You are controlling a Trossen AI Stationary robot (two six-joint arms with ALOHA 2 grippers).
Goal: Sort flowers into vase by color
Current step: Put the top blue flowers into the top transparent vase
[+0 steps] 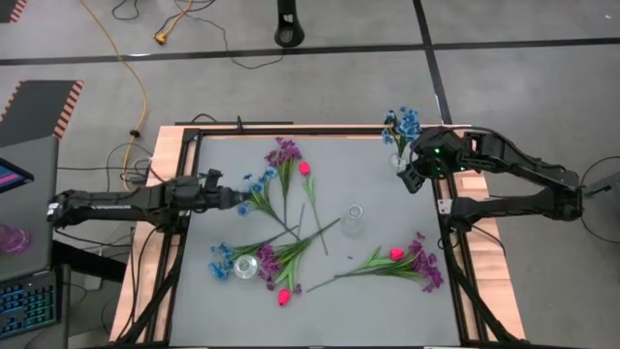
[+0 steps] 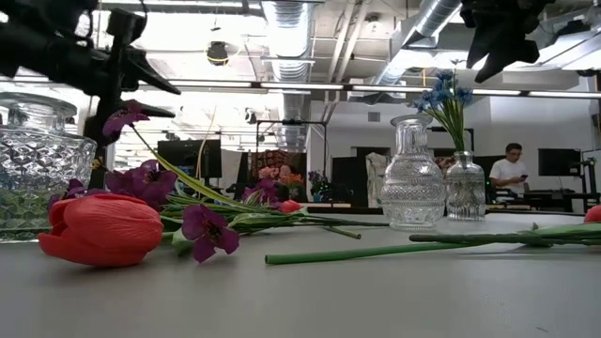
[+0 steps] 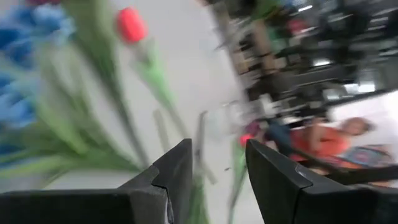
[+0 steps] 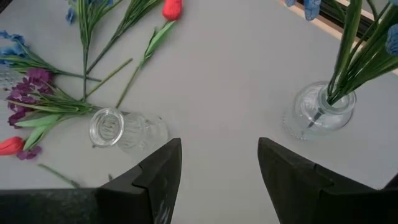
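Loose flowers lie on the grey table: a blue sprig (image 1: 257,184), a purple bunch (image 1: 283,152), a red bud (image 1: 304,168), more blue (image 1: 221,260), purple (image 1: 271,257) and red (image 1: 284,297) near the front-left vase (image 1: 245,267), and a red-and-purple bunch (image 1: 412,262). Blue flowers (image 1: 402,122) stand with their stems in the far-right glass vase (image 4: 318,113). My left gripper (image 1: 237,200) is open, raised just left of the blue sprig (image 3: 18,74). My right gripper (image 4: 217,162) is open and hovers above the table beside the far-right vase.
A clear glass vase (image 1: 354,221) stands at mid-table, also seen in the right wrist view (image 4: 115,127) and the low view (image 2: 413,174). A wooden frame with black rails (image 1: 184,145) borders the table. A person (image 2: 512,169) sits in the room beyond.
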